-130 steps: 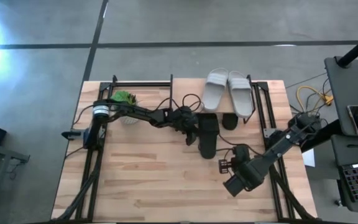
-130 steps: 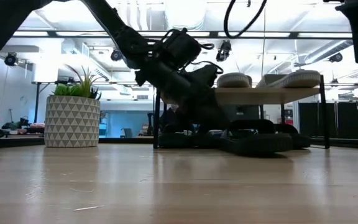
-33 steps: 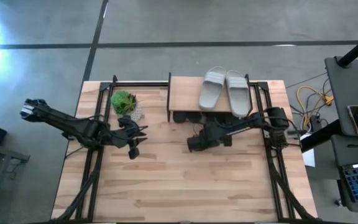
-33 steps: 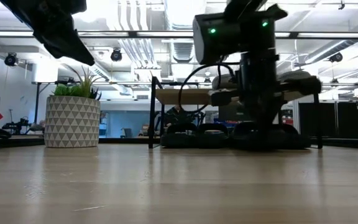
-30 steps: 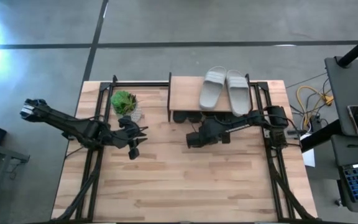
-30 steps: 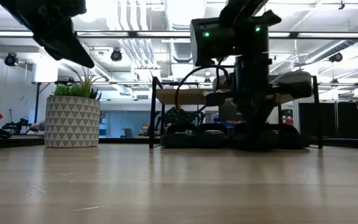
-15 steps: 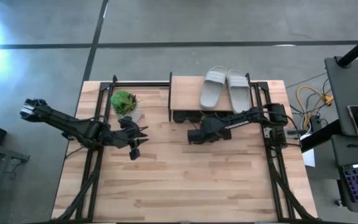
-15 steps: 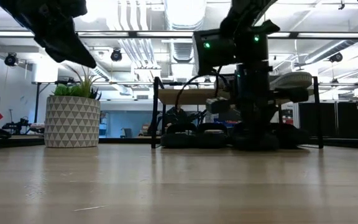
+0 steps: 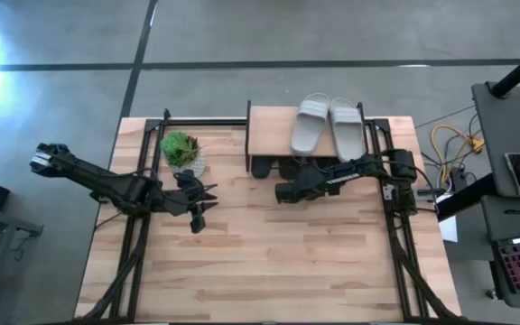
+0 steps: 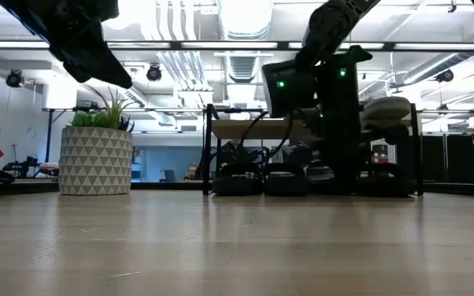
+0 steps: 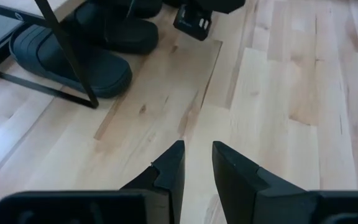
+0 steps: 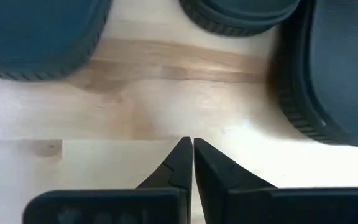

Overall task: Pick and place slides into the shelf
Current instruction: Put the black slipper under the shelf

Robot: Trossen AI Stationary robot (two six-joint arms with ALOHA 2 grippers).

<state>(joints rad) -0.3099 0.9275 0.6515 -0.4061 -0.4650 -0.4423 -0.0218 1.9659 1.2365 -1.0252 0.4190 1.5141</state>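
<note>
Slides are nearly all housed, by the look of it: two light grey slides (image 9: 329,129) lie side by side on the plank top of the shelf (image 9: 269,133), and black slides (image 10: 263,181) sit in a row on the table beneath it, between the thin black legs.

Going left to right across the table, the left gripper (image 9: 199,219) waits well apart from the shelf, just beside the potted plant (image 9: 181,150); its fingers stand a little apart with nothing between them, as the left wrist view shows (image 11: 196,163). The right gripper (image 9: 283,192) hangs low at the shelf's front edge, fingers pressed together and empty, with black soles (image 12: 328,81) just ahead of its tips in its own wrist view.

My reading is that the step in hand is tidying or nudging the last black slide under the shelf, or backing away from it. If any toe sticks out past the frame, the next move calls for a gentle closed-finger push; otherwise a lift clear of the frame legs.

Hard to settle: how many black slides are under the plank, since the top hides them from above and the right arm blocks part of the row at table height.
</note>
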